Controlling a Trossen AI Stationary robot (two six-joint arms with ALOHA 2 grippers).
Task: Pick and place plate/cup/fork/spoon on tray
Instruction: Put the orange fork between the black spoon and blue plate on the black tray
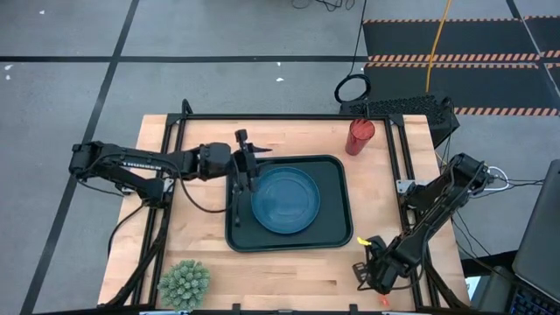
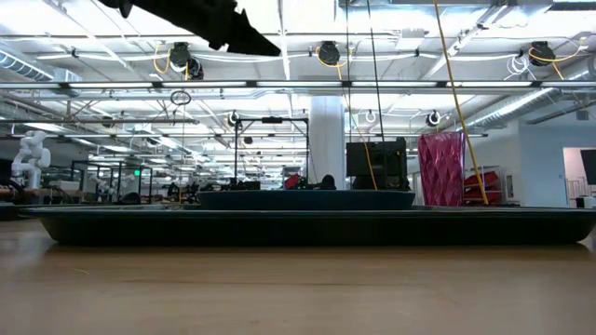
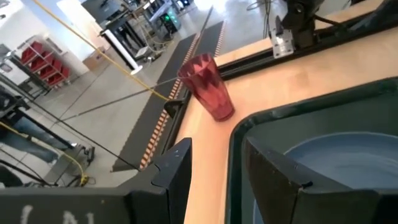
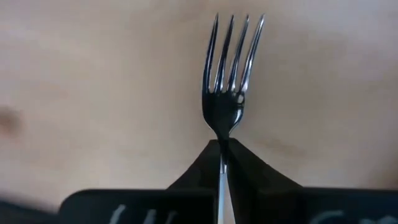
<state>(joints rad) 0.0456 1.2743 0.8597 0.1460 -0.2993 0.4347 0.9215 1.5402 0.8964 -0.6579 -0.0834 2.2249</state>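
1. One item is placed: the plate (image 1: 285,199) lies in the tray (image 1: 335,236) at worktop centre.
2. The cup (image 1: 359,136) waits at 1 o'clock.
3. The right tool (image 1: 374,269), at 5 o'clock, pinches the fork (image 4: 228,81); the left tool (image 1: 244,168) is part open over the tray's 9 o'clock rim.
4. No spoon shows.

Two matte black jointed arms with black cables looped alongside. The left arm (image 1: 131,164) bears small white lettering. Each claw's fingers (image 3: 277,180) are dark, angular wedges.

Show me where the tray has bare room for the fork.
The tray is bare along its strip nearest the cup, beside the plate. The opposite edge is crowded by the left gripper. The right gripper holds the fork.
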